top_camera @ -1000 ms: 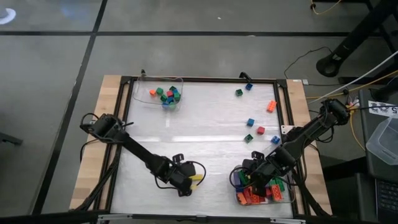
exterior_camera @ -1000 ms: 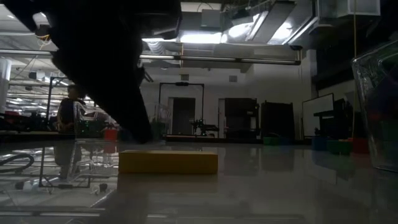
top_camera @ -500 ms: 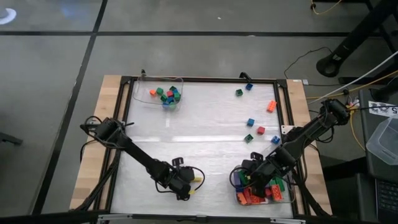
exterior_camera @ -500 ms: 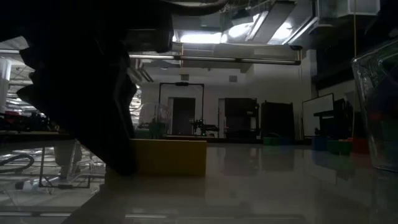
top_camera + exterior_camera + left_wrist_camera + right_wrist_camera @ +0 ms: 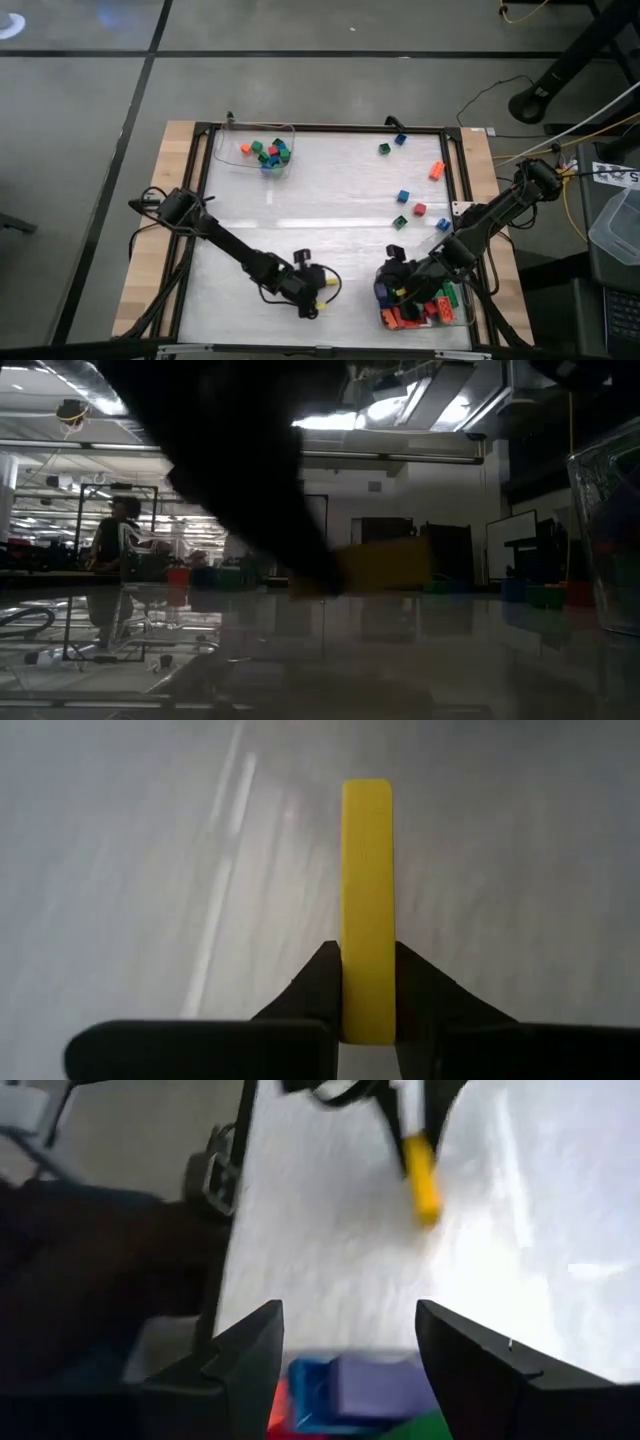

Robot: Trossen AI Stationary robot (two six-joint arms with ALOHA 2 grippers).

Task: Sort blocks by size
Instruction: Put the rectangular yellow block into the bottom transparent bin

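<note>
Table: a white work surface inside a dark frame, seen from above.
Right tray: a clear tray at the near right corner holds longer blocks, apparently the pile for long pieces.
Far tray: a clear tray at the far left holds short cubes.
Loose blocks: several small blocks lie scattered near the right edge, unsorted.
Left gripper: clenched on a long yellow block, held lengthwise off the table, probably bound for the right tray.
Right gripper: jaws spread, empty, hovering over that tray's blocks.
Writing: none legible.
</note>
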